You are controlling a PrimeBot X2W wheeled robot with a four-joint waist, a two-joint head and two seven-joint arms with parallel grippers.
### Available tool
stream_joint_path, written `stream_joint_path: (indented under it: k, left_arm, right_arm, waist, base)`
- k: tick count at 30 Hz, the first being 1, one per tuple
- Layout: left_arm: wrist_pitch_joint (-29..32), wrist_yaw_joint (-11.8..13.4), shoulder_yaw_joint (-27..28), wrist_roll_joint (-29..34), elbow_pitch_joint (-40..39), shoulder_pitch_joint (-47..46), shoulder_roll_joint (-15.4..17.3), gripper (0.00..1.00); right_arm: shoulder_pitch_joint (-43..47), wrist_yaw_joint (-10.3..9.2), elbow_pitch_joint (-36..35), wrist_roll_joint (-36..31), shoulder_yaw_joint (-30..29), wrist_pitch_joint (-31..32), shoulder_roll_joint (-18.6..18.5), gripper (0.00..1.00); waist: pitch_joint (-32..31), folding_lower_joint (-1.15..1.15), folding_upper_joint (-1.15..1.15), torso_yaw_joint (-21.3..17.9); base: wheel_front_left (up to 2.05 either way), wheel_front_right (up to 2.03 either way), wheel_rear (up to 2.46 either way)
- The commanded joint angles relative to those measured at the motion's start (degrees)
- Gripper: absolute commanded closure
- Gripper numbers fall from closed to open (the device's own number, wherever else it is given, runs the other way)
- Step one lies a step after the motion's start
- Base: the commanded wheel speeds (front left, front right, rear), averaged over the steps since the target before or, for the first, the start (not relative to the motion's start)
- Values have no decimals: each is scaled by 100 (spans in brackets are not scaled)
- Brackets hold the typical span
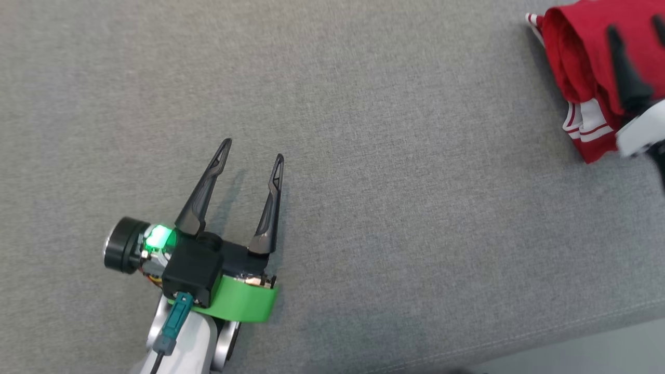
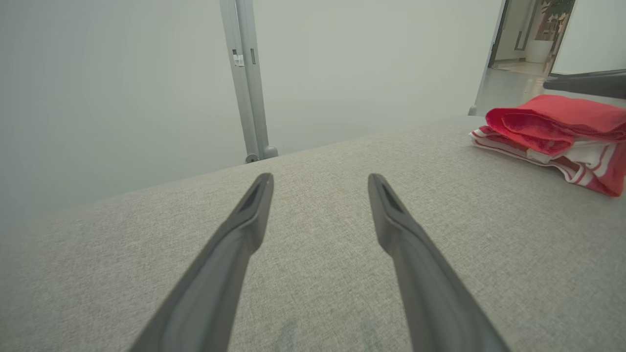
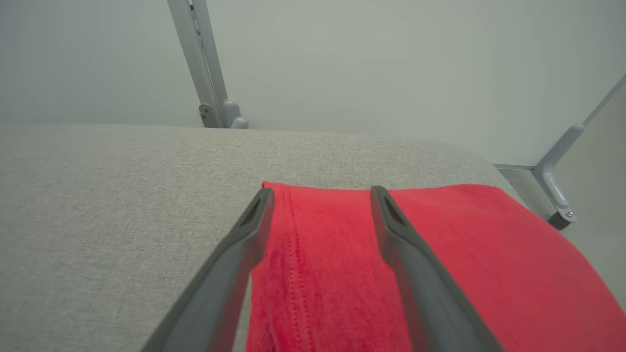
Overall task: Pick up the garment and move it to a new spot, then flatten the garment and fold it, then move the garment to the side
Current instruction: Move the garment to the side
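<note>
The garment is red with white stripes and lies folded in a compact bundle at the far right of the grey cushioned surface. My right gripper hovers over it, blurred, with its fingers spread. In the right wrist view the right gripper is open just above the flat red garment, gripping nothing. My left gripper stands open over bare fabric, well to the left of the bundle. From the left wrist, the left gripper is empty and the garment sits at the right.
The surface's front edge runs along the lower right, with pale floor beyond it. Past the far edge stand a grey metal post and a pale wall. A second angled metal leg is beside the surface's right end.
</note>
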Motion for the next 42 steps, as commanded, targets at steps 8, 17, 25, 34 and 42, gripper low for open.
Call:
stream_joint_path:
  k: [8, 17, 25, 34, 42]
  left_arm:
    - [-24, 161, 338, -310, 365, 613, -295, 0]
    - [-20, 150, 965, -928, 925, 1493, -433, 0]
    - [-19, -45, 1410, -920, 1049, 2084, -454, 0]
    - [-19, -100, 1569, -814, 613, 2636, -459, 0]
    - [-19, -105, 1551, -825, 653, 2699, -459, 0]
  right_arm:
    - [1708, -7, -851, -945, -671, -15, 940, 0]
    - [3438, -7, -1983, -2881, -1815, -17, 2179, 0]
    - [4728, -7, -3057, -3699, -2618, -15, 2981, 0]
    - [5526, -7, -3184, -4068, -2839, -15, 3409, 0]
    - [5698, -7, -3089, -4023, -2837, -16, 3479, 0]
  waist:
    - [-1356, 0, 0, 736]
    - [-2469, 0, 0, 920]
    - [-2885, 0, 0, 923]
    - [-3176, 0, 0, 832]
    - [-3275, 0, 0, 814]
  base:
    - [0, 0, 0]
    - [0, 0, 0]
    - [0, 0, 0]
    - [0, 0, 0]
    - [0, 0, 0]
